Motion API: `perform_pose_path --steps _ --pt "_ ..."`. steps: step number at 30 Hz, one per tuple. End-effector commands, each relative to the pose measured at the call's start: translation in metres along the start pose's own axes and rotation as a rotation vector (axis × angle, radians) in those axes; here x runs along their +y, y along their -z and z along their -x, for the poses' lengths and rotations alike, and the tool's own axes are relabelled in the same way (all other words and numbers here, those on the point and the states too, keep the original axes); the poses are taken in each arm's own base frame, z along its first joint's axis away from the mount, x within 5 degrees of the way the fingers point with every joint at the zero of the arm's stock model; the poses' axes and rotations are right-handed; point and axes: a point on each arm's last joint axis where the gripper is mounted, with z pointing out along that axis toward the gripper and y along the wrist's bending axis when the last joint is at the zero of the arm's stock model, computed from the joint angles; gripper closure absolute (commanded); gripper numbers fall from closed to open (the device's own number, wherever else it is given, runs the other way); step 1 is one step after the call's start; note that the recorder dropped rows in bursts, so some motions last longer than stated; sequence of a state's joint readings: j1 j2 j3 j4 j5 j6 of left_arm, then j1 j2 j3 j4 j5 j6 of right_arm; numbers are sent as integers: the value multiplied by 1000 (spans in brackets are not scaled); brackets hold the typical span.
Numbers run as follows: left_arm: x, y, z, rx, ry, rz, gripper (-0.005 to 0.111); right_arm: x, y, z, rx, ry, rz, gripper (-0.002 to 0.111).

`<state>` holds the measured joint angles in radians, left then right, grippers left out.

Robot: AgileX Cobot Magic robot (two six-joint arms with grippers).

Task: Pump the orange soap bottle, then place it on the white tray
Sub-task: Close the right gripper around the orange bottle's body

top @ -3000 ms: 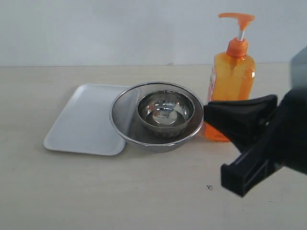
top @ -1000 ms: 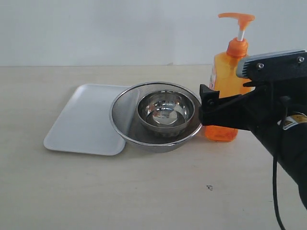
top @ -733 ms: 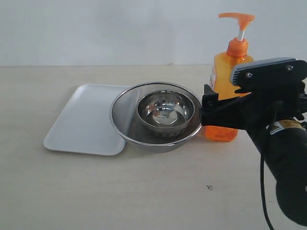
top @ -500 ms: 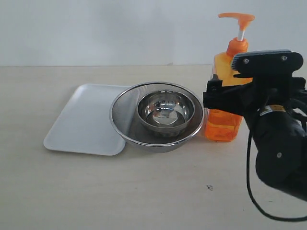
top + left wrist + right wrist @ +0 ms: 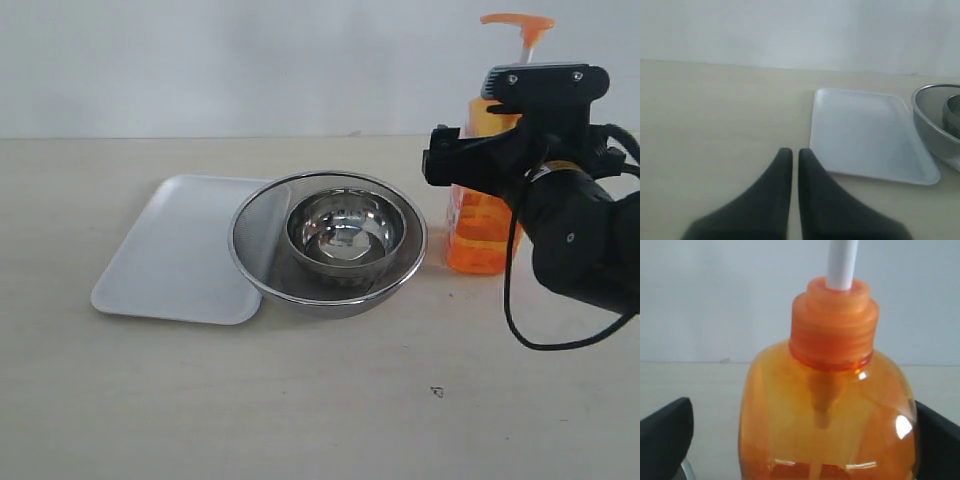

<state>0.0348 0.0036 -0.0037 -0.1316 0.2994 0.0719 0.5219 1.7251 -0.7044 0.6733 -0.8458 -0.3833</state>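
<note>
**Table** (image 5: 300, 420): carries everything.

**Tray** (image 5: 170, 260): lies flat at left. The strainer (image 5: 262, 240) covers its right edge (a small steel bowl (image 5: 345, 235) sits inside), so I judge the free landing area lies further left.

**Bottle** (image 5: 478, 235): stands upright at right, just beside the strainer and well apart from the tray. The pump head (image 5: 517, 19) is up, apparently unpressed.

**Right gripper** (image 5: 805, 437): jaws wide, straddling the bottle's shoulders below the collar. A gap shows on one side, which I read as bracing before the pump.

**Left gripper** (image 5: 795, 152): fingers nearly together, hovering near the tray, clear of the work.
</note>
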Motion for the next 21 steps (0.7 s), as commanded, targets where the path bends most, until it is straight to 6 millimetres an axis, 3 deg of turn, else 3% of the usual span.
perform_pose_path --steps 1,8,13,21 --pt "0 0 -1 -1 -3 2 102 2 -12 -3 -31 28 -25 6" --pt "0 0 -1 -1 -3 2 102 0 -21 -12 -68 54 -93 6" --pt "0 0 -1 -1 -3 2 102 -6 -23 -8 -115 45 -135 6" --pt "0 0 -1 -3 -3 2 102 -18 -36 -9 -15 7 -128 6"
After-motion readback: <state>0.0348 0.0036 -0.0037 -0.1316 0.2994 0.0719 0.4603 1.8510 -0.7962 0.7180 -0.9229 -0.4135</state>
